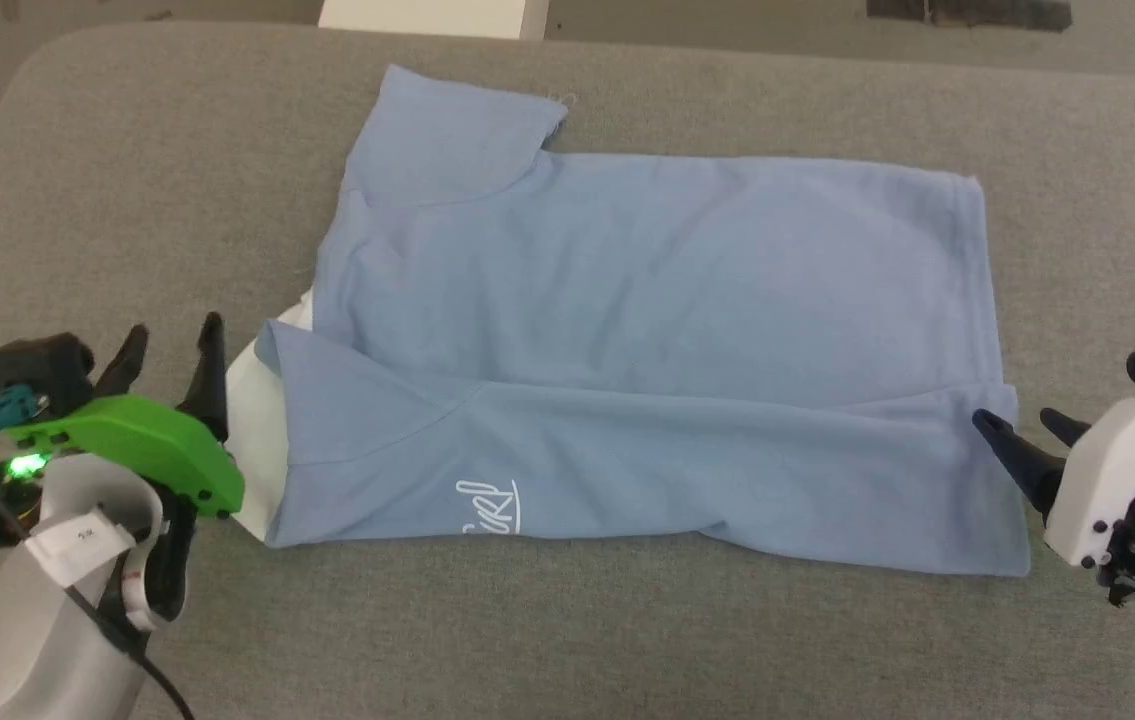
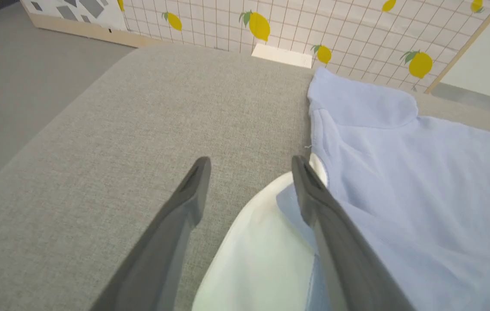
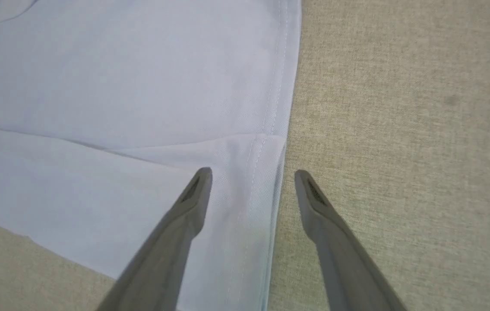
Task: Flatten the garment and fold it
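Grey cushion [image 1: 627, 640] under the garment [image 1: 647, 300]: left gripper [image 1: 174, 335] spread wide at its white edge, right gripper [image 1: 1017, 420] spread wide over its hem corner.

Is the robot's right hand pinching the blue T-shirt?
No, the right gripper is open, with one finger over the light blue T-shirt, the other over the grey cushion, and no cloth pinched between them.

Garment [image 1: 647, 300] lies partly folded on the grey cushion [image 1: 127, 200]

Grey woven cushion surface [image 1: 627, 640], grey floor [image 2: 20, 65], lemon-print grid panel [image 2: 357, 30], pale wooden trim [image 2: 85, 33]
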`<state>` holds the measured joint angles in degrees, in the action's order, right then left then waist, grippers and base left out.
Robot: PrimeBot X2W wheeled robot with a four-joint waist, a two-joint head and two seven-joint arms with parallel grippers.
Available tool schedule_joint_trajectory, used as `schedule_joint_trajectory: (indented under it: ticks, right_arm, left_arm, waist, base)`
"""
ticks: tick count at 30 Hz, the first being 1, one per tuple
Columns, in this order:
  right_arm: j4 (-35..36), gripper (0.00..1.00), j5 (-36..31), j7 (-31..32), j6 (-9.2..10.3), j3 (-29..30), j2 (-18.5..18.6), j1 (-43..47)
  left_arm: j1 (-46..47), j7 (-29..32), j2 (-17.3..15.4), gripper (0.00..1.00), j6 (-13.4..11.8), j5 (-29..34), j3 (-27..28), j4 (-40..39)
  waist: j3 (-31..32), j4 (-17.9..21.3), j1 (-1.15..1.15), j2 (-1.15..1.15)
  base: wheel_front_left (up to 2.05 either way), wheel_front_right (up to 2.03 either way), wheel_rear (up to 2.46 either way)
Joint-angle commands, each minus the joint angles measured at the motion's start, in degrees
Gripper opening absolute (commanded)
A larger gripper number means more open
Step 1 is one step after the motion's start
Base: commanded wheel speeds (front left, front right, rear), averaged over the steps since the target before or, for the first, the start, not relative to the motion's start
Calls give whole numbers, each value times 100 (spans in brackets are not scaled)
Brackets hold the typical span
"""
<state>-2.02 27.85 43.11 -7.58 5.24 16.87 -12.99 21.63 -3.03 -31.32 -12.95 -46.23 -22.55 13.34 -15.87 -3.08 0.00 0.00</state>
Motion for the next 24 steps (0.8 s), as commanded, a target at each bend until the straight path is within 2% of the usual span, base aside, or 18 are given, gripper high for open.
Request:
schedule_joint_trajectory:
  ticks: [1, 6, 11, 15, 24]
  right_arm:
    - [88, 100, 36, -54, 9, 43, -35, 132]
    - [383, 100, 22, -77, 9, 243, -161, 471]
    - [575, 100, -87, -34, 9, 540, -354, 696]
    - [720, 100, -149, 34, 9, 617, -459, 754]
    - [894, 100, -238, 201, 9, 573, -595, 787]
  left_arm:
    - [-221, 52, -92, 100, -153, 49, 48, -149]
    - [-1077, 552, -196, 100, -736, -144, 43, -1121]
    - [-1794, 1750, -470, 100, -1250, -450, -274, -2142]
    - [-1782, 2228, -608, 100, -1251, -510, -480, -2299]
    - [-1248, 2131, -330, 100, -940, -564, -508, -1372]
  waist:
    - [286, -23, 0, 0]
    - [460, -8, 0, 0]
    - [451, 26, 0, 0]
    - [347, 98, 0, 0]
    - [186, 363, 0, 0]
  base:
    - [0, 0, 0]
    - [0, 0, 0]
    - [0, 0, 0]
    - [0, 0, 0]
    - [0, 0, 0]
